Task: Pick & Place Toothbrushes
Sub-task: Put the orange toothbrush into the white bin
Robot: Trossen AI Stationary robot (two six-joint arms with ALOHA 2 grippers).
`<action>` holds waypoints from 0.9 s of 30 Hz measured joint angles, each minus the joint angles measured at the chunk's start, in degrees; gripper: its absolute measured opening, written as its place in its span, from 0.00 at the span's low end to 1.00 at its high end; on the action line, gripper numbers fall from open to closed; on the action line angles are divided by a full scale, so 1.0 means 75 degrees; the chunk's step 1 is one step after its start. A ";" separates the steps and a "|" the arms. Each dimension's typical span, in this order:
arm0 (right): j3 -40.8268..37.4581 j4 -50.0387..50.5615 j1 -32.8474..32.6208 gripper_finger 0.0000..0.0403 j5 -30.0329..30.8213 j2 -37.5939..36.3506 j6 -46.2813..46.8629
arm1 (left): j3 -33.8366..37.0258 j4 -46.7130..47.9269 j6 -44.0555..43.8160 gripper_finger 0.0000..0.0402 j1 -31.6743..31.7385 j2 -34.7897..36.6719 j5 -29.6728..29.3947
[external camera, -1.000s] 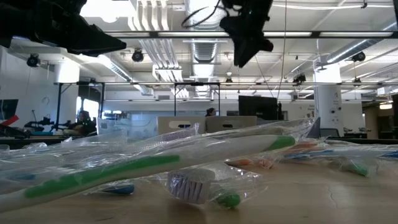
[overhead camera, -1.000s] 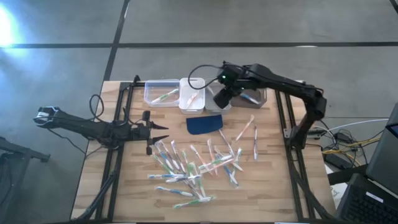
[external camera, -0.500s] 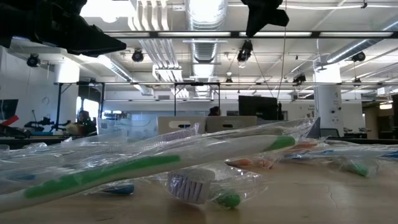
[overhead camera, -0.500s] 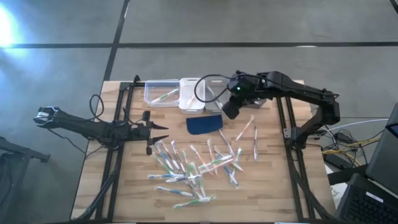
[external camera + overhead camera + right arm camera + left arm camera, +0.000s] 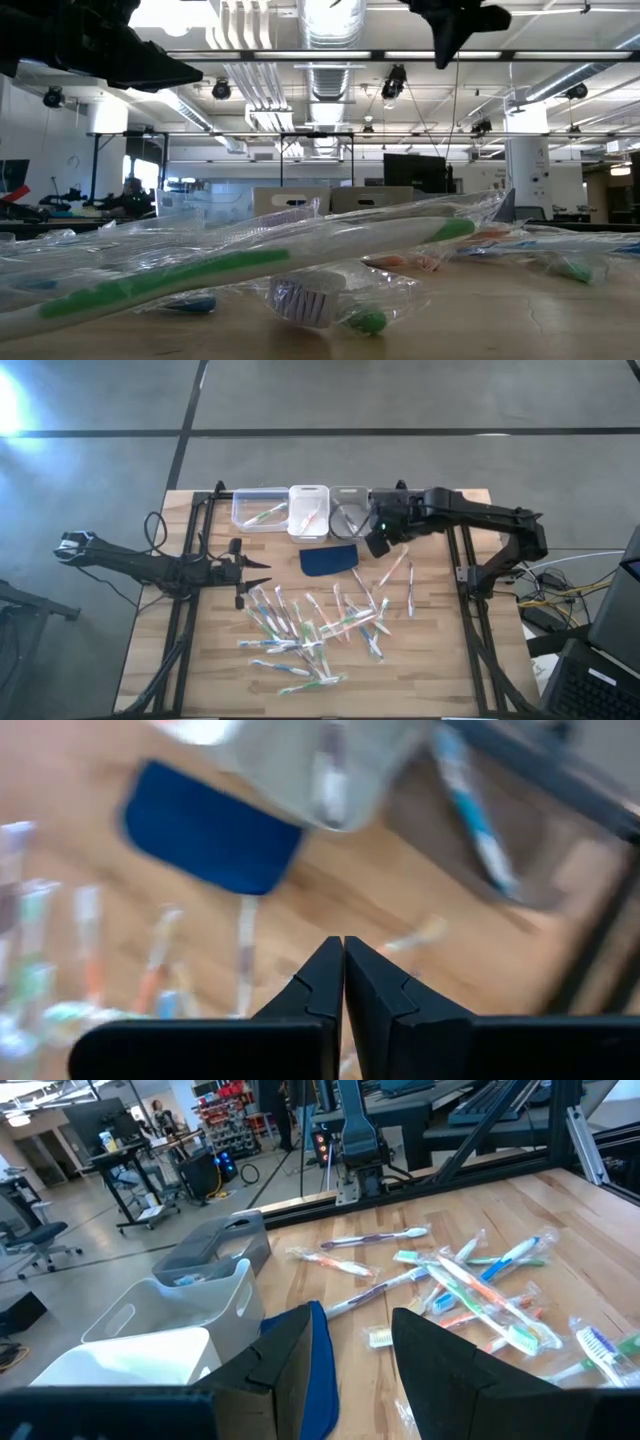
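The toothbrushes [image 5: 310, 630] are mostly still in a loose heap on the wooden desk [image 5: 430, 660], each in a clear wrapper, with green, blue and orange-red bits showing. Using the dark blue pad [image 5: 329, 559] as the landmark: the heap lies on the near side of it, toward the desk's front edge, and a few strays sit just off the pad's right end. In the low view a green-handled toothbrush [image 5: 240, 265] in the heap fills most of the foreground.

On the far side of the pad there's a row of small bins. The clear bin [image 5: 258, 508] has a green toothbrush in it, the white bin [image 5: 309, 510] next to it holds an orange-red one, and the grey bin [image 5: 349, 502] is partly behind the right arm.

The right tool [image 5: 377, 544] hangs just beside the pad's right end, above the desk, fingers [image 5: 322, 982] pressed together with nothing between them.

The left tool [image 5: 262, 573] waits well to the pad's left, fingers [image 5: 300, 1350] spread and holding nothing.
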State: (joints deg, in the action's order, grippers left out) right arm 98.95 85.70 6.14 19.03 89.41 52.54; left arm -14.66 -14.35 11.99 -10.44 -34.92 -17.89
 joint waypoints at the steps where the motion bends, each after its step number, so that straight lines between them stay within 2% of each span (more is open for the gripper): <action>1: -0.0082 0.0192 -0.0062 0.02 0.0199 0.0000 0.0358 | -0.0003 0.0000 0.0000 0.37 0.0003 0.0003 -0.0003; 4: -0.0428 0.0428 -0.0086 0.02 0.0251 0.0000 0.1231 | 0.0000 -0.0003 0.0000 0.37 0.0002 0.0001 -0.0002; 9: -0.1091 0.0479 0.0168 0.06 -0.0156 0.0009 0.1707 | 0.0000 -0.0006 0.0000 0.37 0.0000 0.0000 -0.0001; 17: -0.2096 0.0398 0.0632 0.23 -0.0238 -0.0006 0.1992 | 0.0000 -0.0007 0.0001 0.37 0.0000 0.0000 -0.0003; 27: -0.3287 -0.0564 0.1360 0.41 -0.0432 -0.0009 0.2004 | 0.0000 -0.0009 0.0000 0.37 0.0002 0.0001 -0.0002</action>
State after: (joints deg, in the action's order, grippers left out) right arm 74.29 81.47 16.34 15.79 89.34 67.57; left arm -14.66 -14.41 11.99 -10.42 -34.91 -17.90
